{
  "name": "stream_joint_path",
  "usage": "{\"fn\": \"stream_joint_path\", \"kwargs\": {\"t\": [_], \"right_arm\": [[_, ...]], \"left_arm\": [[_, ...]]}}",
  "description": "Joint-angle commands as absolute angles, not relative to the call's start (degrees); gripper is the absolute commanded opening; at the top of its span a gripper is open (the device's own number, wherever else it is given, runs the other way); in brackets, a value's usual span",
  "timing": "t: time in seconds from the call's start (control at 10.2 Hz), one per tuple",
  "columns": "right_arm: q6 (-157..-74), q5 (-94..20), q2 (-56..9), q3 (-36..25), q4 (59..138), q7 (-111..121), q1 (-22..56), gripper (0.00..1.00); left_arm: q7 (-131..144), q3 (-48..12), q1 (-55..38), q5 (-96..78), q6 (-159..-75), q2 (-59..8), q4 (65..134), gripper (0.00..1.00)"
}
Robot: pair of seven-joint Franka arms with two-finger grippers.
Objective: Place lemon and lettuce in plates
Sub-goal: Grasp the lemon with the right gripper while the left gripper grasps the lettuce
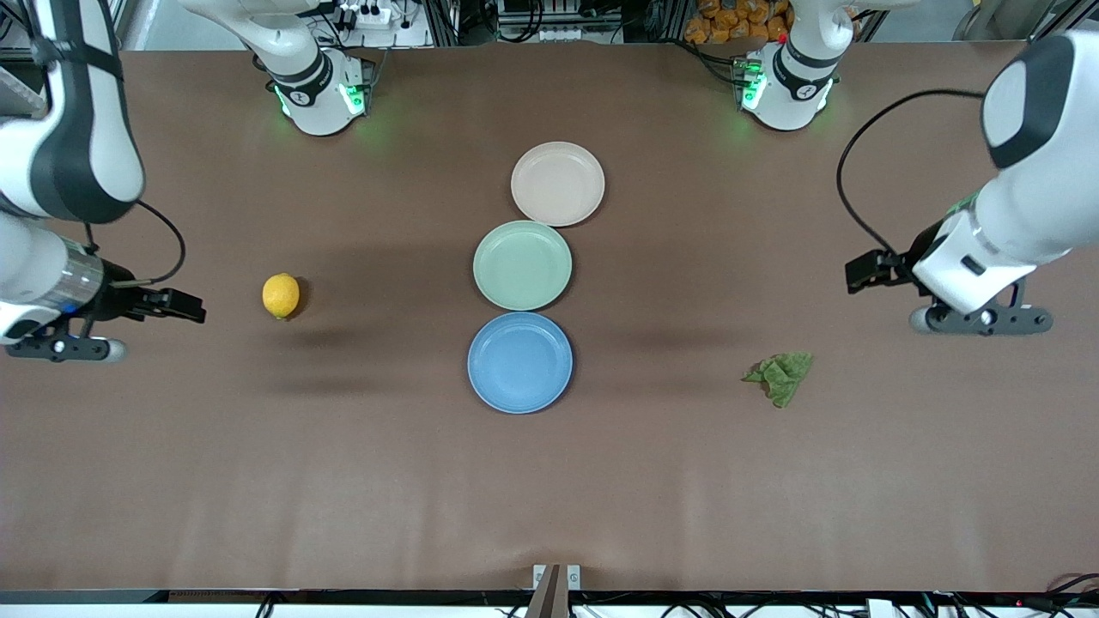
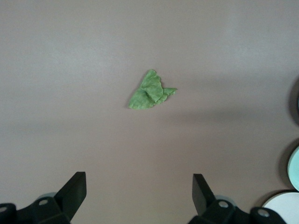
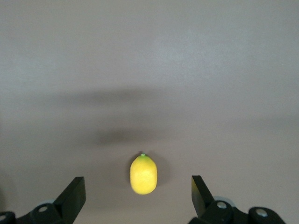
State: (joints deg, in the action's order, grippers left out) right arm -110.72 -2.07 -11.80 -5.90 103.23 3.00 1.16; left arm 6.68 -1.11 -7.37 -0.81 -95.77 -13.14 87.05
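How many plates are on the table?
3, in a touching row mid-table: beige-pink plate nearest the robots, green plate in the middle, blue plate nearest the front camera.

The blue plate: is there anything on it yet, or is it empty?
Empty. The blue plate shows only bare surface; the lemon and lettuce lie on the table, apart from it.

Brown matte table (image 1: pixel 549 498) under soft, even light, with faint shadows. Along its upper edge, metal frames, cables and a power strip (image 1: pixel 371 15); orange packets (image 1: pixel 734 19) nearby.
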Motion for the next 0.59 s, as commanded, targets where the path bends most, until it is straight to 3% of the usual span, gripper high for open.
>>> {"fn": "stream_joint_path", "kwargs": {"t": [0.0, 0.49], "right_arm": [[-115.38, -2.90, -11.60, -5.71, 109.66, 4.66, 0.79, 1.00], [-134.42, -2.46, -13.80, -5.71, 125.29, 4.92, 3.51, 1.00]], "left_arm": [[6.68, -0.97, -7.91, -1.41, -99.91, -17.30, 86.48, 1.00], [3.88, -1.05, -7.56, -1.76, -104.32, -22.75, 86.75, 1.00]]}}
